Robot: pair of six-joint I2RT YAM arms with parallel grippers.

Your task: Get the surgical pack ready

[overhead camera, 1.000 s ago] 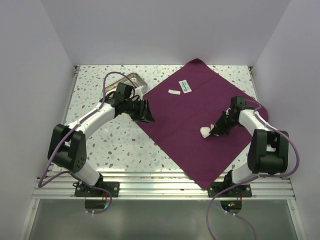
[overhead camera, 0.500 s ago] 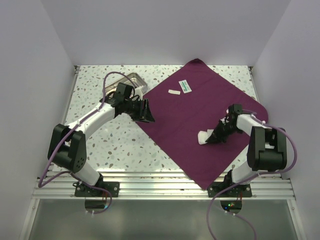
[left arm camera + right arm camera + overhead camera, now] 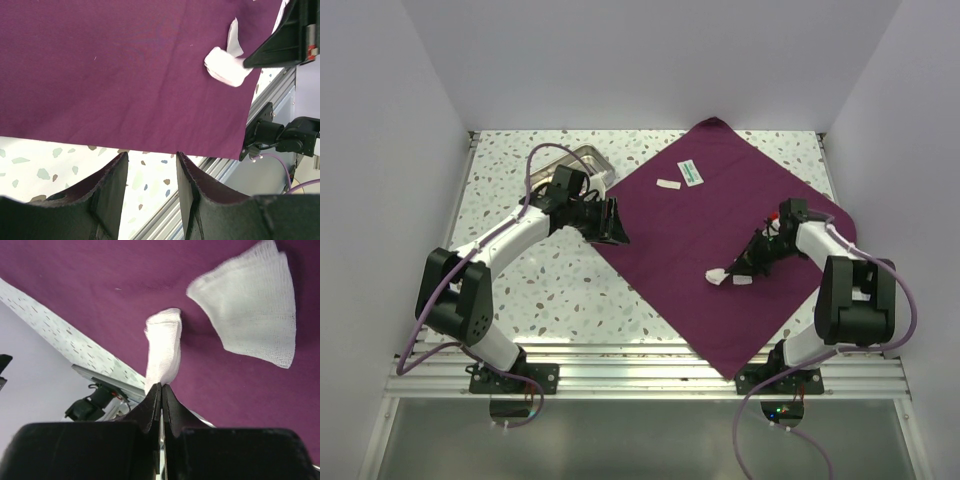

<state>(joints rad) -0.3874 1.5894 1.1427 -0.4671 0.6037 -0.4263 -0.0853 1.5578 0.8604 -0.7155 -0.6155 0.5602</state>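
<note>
The plum-purple cloth (image 3: 720, 220) lies spread as a diamond on the table. My right gripper (image 3: 735, 272) is shut on a white gauze pad (image 3: 718, 276) and holds it just above the cloth's near right part; in the right wrist view the pad (image 3: 164, 347) hangs from the closed tips (image 3: 161, 386). A second gauze pad (image 3: 247, 305) lies flat on the cloth beside it. My left gripper (image 3: 610, 225) is open and empty at the cloth's left edge (image 3: 125, 75). The steel tray (image 3: 582, 160) sits at the back left. No scissors or forceps show.
A small white packet (image 3: 669, 184) and a green-and-white packet (image 3: 693, 172) lie on the far part of the cloth. The speckled tabletop (image 3: 560, 280) lies to the left, the aluminium rail (image 3: 640, 375) along the near edge, and walls on three sides.
My right gripper has pulled one gauze pad leftward and nearer, off the second pad, which stays on the cloth. The left arm has not moved.
</note>
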